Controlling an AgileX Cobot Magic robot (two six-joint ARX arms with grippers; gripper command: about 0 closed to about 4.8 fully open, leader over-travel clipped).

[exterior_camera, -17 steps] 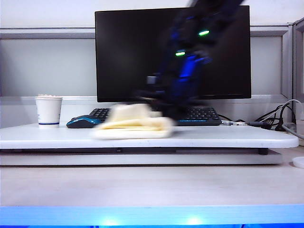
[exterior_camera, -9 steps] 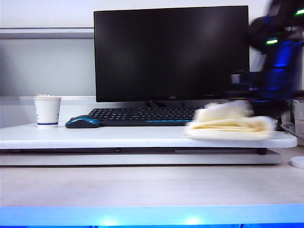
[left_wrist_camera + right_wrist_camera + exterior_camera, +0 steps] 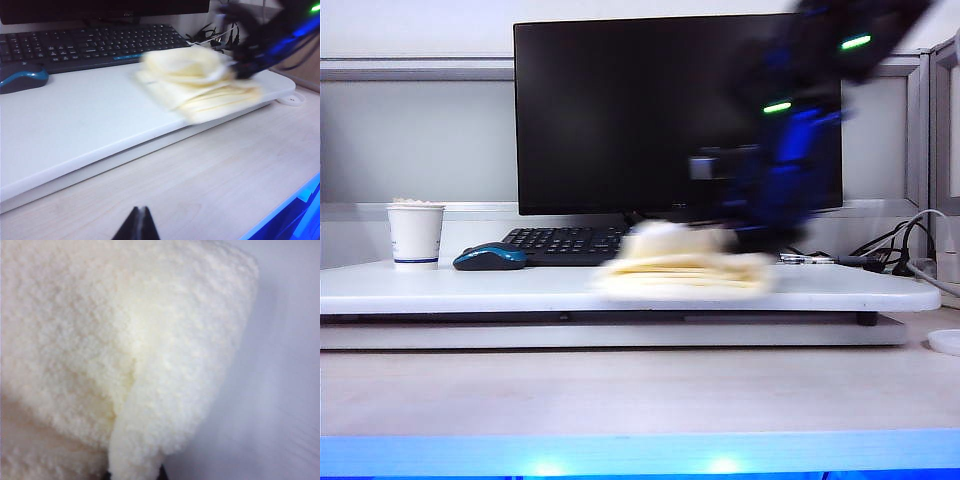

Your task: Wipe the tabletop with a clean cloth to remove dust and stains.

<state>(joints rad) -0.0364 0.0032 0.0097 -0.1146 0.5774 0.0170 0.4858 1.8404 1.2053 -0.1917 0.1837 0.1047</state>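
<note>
Cloth (image 3: 682, 265), fluffy, cream, thickly folded, lies blurred on the white tabletop (image 3: 470, 285), seemingly clamped by the right gripper (image 3: 740, 238); it slid leftward from the right end. Left gripper (image 3: 136, 225) hangs closed.

The cloth (image 3: 682, 265) is a fluffy pale cream-yellow, lying on the glossy white tabletop (image 3: 470, 290), which sits over a beige wood-grain desk (image 3: 620, 390) edged with a bright blue strip. The right gripper (image 3: 760, 235) and its arm are black and deep blue with green lights; the left gripper (image 3: 137, 225) shows black. Behind stand a black monitor (image 3: 620, 110), a black keyboard (image 3: 565, 242) with a blue edge line, a black-and-blue mouse (image 3: 488, 258), and a white paper cup (image 3: 415, 235) with a dark blue band.
</note>
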